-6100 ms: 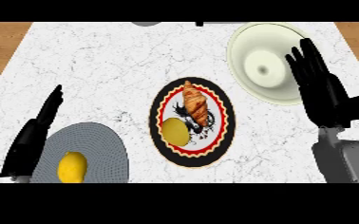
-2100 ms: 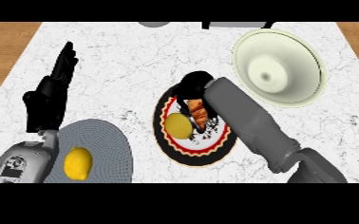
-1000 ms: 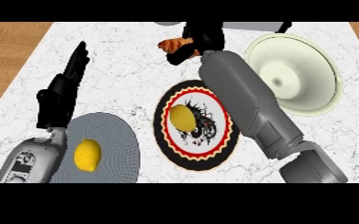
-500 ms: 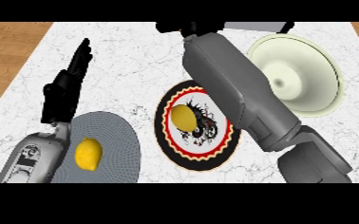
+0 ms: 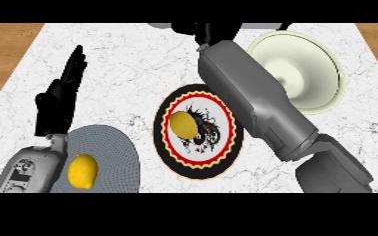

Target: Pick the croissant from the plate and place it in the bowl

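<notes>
A white marbled tabletop [image 5: 133,65] fills the view, with a wooden strip [image 5: 18,37] showing past its far left corner. At the left, the robot's left hand [image 5: 63,97] rests open and upright, fingers straight and close together. Markings on the left forearm [image 5: 29,170] are too small for us to read. Just beside it lies 1 grey plate [image 5: 114,147] carrying a lemon [image 5: 83,170]. At centre sits 1 patterned plate [image 5: 161,135], black-rimmed with a red and yellow border, and a round yellow fruit [image 5: 184,124] lies on it. The grey right forearm [image 5: 251,95] crosses above this plate's right side to the far edge, where we see only part of the black right hand [image 5: 203,31]; we cannot tell whether it is clasped. The croissant is hidden from us. The cream bowl [image 5: 317,60] stands at the right.
</notes>
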